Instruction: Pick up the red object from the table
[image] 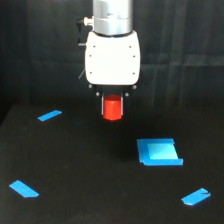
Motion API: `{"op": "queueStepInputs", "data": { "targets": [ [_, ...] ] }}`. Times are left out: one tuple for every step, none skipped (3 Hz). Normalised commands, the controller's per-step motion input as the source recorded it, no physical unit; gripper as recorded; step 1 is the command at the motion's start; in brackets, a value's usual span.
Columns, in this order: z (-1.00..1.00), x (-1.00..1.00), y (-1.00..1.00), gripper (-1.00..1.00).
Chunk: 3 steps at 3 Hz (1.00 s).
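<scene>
The red object is a small red-orange faceted block. It hangs below the white body of my gripper, between the dark fingers, and sits clear above the black table. The gripper is shut on it. The fingers are mostly hidden behind the block and against the dark background.
A blue square patch lies on the table toward the exterior view's right. Blue tape strips lie at the left back, the left front and the right front.
</scene>
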Motion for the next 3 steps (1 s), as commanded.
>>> {"op": "queueStepInputs", "data": {
  "targets": [
    [0.08,0.01,0.06,-0.91],
    [0.02,0.04,0.06,-0.96],
    [0.03,-0.04,0.06,-1.0]
  ]
}}
